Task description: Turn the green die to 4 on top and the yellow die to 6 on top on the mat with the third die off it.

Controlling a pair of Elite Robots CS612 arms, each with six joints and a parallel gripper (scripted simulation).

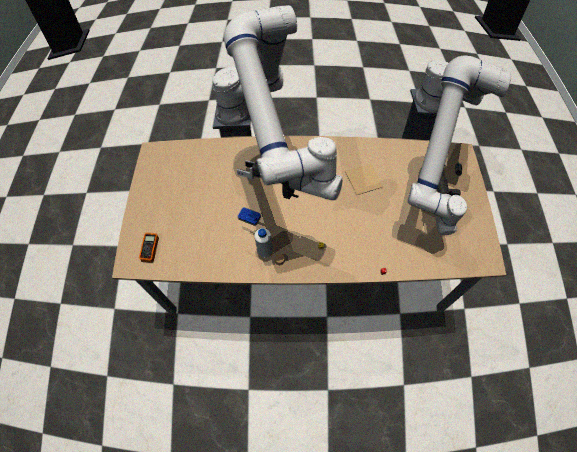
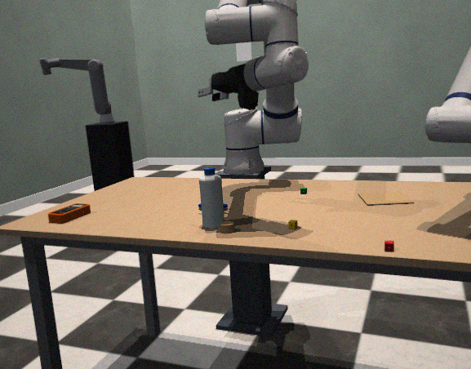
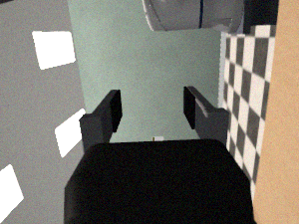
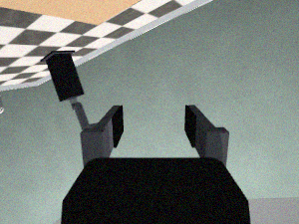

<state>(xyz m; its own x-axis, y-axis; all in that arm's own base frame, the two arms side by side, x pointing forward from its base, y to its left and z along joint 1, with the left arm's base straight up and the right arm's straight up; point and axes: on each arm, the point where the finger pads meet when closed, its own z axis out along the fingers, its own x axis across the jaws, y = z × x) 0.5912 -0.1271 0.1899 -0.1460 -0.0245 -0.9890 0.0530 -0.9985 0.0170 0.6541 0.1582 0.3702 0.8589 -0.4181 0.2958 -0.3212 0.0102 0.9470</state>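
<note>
Red die [image 1: 383,271] [image 2: 388,246] well apart from both claws [image 1: 246,169] [image 1: 457,180] [image 2: 209,95] [image 3: 152,109] [image 4: 153,124]

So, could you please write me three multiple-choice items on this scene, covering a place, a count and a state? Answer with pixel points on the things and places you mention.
1. Where is the red die [image 1: 383,271] [image 2: 389,246]?
A) On the mat [image 1: 364,184] [image 2: 385,199]
B) Off the mat, near the table's [image 1: 187,200] [image 2: 153,204] [image 3: 286,123] [image 4: 75,6] edge
C) Against the bottle [image 1: 263,247] [image 2: 211,202]

2. How many dice show in the exterior view?
A) Three
B) Five
C) One

3. How is the bottle?
A) On its side
B) Upside down
C) Upright

Key:
1 B: bare tabletop separates it from the mat.
2 A: red, yellow die [image 1: 321,245] [image 2: 292,224] and green die [image 2: 304,191].
3 C: its blue cap [image 1: 262,233] [image 2: 210,171] is uppermost.
</note>
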